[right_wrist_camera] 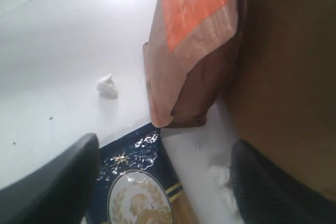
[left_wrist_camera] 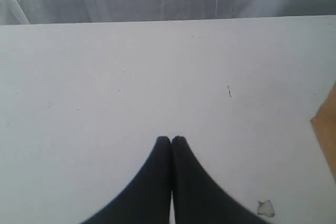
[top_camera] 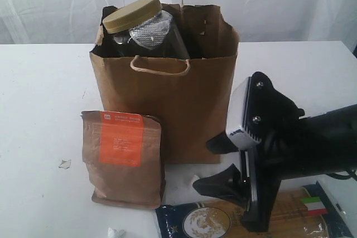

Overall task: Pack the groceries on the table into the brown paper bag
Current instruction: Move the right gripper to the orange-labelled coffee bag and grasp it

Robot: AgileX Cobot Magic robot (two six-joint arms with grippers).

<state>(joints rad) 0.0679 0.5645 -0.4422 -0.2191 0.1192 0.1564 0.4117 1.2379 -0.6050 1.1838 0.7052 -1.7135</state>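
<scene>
orange-label pouch [top_camera: 122, 160], text illegible, italian-flag spaghetti pack [top_camera: 195, 222]

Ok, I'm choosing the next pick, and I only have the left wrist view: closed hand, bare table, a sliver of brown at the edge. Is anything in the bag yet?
Observer: Yes. The big olive-lidded jar sits tilted inside the brown paper bag, and its lid pokes above the rim.
Operator: Good. And where is the other arm?
Observer: The right hand is open and empty. It is low over the spaghetti pack, which lies flat in front of the bag next to the upright brown pouch.
</scene>
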